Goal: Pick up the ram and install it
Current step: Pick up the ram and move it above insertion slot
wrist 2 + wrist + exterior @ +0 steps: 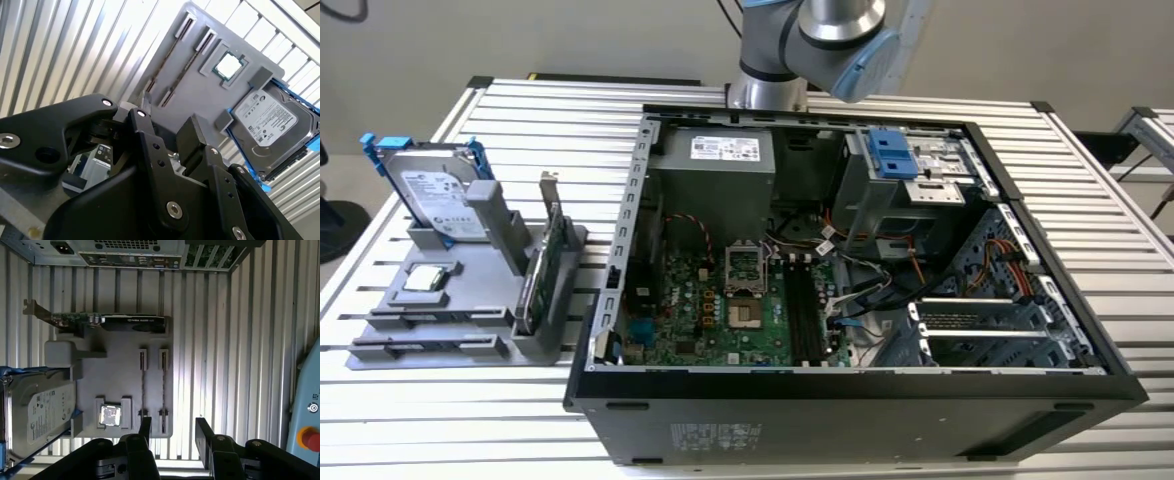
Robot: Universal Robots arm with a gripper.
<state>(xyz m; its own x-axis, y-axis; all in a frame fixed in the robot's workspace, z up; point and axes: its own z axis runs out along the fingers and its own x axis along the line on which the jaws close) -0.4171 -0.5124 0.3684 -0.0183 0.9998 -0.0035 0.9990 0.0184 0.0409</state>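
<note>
In the first wrist view the gripper [173,429] hangs over a grey holder [125,347] with its two dark fingers [146,426] spread wide apart. Nothing is gripped or caught between them. The ram [163,385] is a thin dark stick standing on edge in one slot of the holder, and that slot's end lies in line with the gap between the fingers. A second stick [142,385] like it stands in the parallel slot just beside it, its end running under one fingertip. Starting from the exterior view's left, the holder sits on the ribbed metal worktop [520,100]. It carries a hard drive [440,195] in blue rails propped upright, with a white label whose print is too small to make out. It also holds a square silver chip [427,278] lying flat and a green card [544,265] standing on edge. Beside the holder is an open computer case [854,400] lying on its side with the green main board exposed. A white sticker on the case's power unit and a grey one on its near wall are both unreadable. The arm [821,40] rises behind the case.
</note>
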